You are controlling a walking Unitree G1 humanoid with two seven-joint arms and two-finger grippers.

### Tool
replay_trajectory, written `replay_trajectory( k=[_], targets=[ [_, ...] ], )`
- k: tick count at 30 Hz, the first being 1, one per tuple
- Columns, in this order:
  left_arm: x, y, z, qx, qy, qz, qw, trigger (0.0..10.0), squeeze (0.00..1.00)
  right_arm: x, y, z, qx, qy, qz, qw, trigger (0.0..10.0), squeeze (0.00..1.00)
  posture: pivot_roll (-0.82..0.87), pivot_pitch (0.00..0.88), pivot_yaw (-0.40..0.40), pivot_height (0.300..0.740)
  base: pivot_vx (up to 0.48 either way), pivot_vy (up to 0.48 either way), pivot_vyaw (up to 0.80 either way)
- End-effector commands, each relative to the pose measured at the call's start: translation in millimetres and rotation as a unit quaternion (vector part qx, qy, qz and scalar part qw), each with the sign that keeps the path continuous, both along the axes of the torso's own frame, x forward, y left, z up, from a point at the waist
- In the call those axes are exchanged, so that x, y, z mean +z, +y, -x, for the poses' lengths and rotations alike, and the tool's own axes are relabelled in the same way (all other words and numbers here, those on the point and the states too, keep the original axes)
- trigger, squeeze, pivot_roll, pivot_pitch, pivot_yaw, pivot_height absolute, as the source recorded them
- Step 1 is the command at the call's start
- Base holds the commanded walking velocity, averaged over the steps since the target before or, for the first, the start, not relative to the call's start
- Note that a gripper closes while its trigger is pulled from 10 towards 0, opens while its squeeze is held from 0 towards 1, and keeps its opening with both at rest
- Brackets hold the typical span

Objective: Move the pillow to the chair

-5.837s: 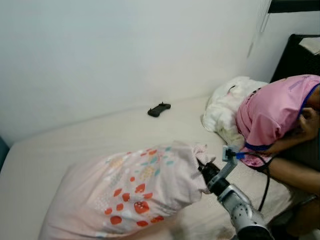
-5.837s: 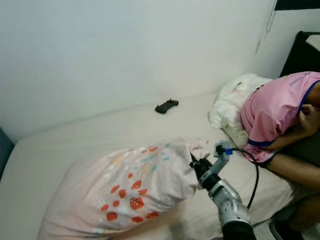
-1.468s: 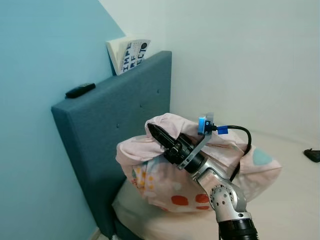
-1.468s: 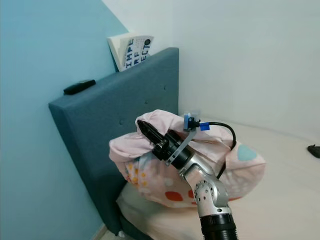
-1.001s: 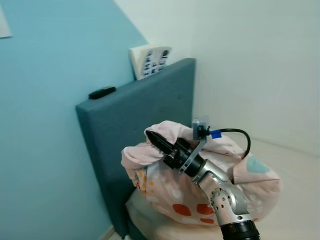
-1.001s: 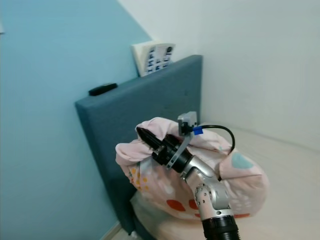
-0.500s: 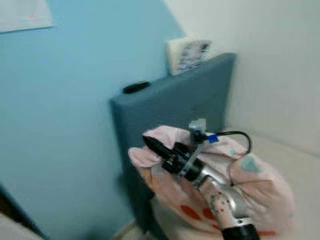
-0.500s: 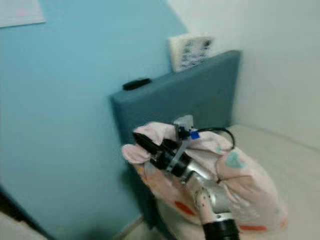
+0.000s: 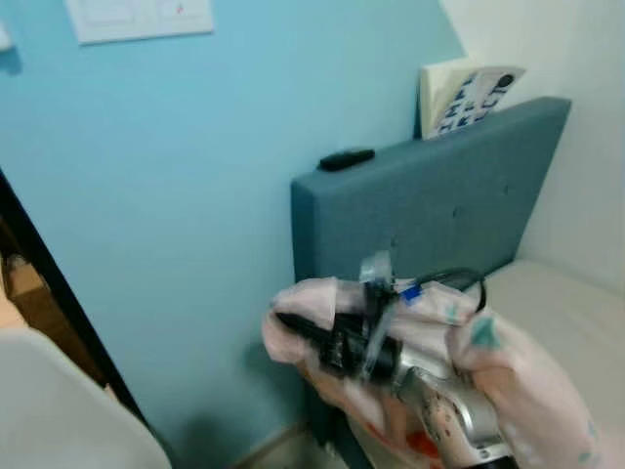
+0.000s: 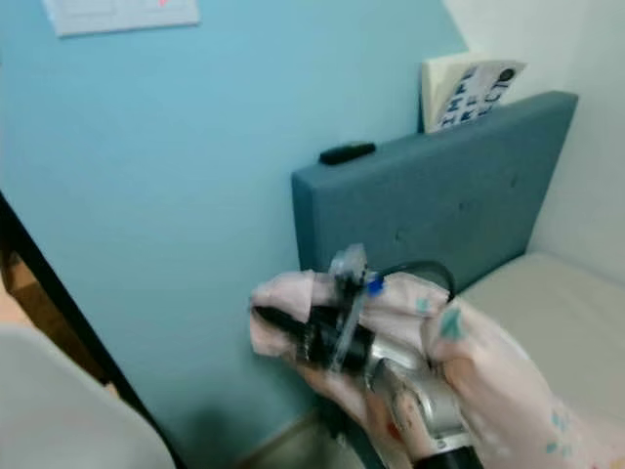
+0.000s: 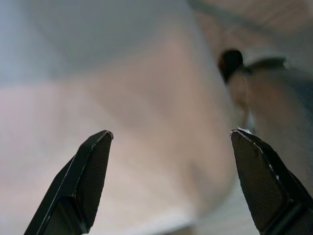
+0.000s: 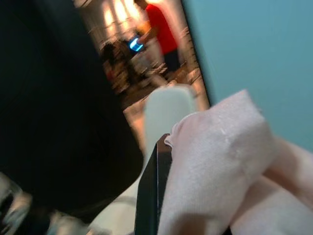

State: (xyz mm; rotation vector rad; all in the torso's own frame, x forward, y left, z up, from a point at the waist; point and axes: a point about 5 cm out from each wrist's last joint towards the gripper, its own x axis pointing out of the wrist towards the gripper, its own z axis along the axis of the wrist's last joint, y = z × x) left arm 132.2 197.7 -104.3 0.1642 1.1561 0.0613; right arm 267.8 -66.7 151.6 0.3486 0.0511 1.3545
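The left hand (image 11: 168,188) hangs idle, fingers wide apart, holding nothing. The soft pale-pink fabric pillow (image 9: 508,376) with red and teal prints hangs bunched before the blue upholstered headboard (image 9: 430,210), its corner clamped in the right hand (image 9: 293,324).

Motion blur softens the right gripper (image 9: 293,324) and the pillow (image 10: 488,381) it carries — the pillow's lower half runs off the frame's bottom edge, and pink fabric hides most of one finger (image 12: 151,186). A pale chair (image 9: 59,410) is cropped at the corner. Beyond the left gripper (image 11: 168,171), everything blurs — nothing there can be identified.
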Motion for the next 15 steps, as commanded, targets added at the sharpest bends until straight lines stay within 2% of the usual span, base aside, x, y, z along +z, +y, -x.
replay_trajectory(
  k=[1, 3, 7, 15],
  targets=[
    [-1.6, 1.1, 5.2, 0.007, 0.008, 0.005, 1.000, 10.0, 0.00, 16.9, 1.9, 3.5, 0.028, -0.026, -0.029, 0.999, 10.0, 0.00, -0.12, 0.018, 0.013, 0.740, 0.000, 0.000, 0.00],
    [-1.6, -0.3, 4.7, 0.010, 0.007, 0.009, 1.000, 10.0, 0.00, 25.3, -7.7, -1.6, 0.004, -0.027, -0.058, 0.998, 10.0, 0.00, -0.12, 0.018, 0.015, 0.740, -0.277, 0.000, 0.00],
    [-2.0, -1.8, 4.9, 0.008, 0.009, 0.012, 1.000, 10.0, 0.00, 34.5, -17.7, -11.9, -0.042, -0.034, -0.084, 0.995, 10.0, 0.00, -0.13, 0.019, 0.015, 0.740, -0.415, 0.000, 0.00],
    [-1.8, -2.3, 4.2, 0.006, 0.009, 0.011, 1.000, 10.0, 0.00, 36.8, -22.7, -20.0, -0.080, -0.037, -0.085, 0.992, 10.0, 0.00, -0.12, 0.019, 0.010, 0.740, -0.480, 0.000, 0.00]
  ],
)
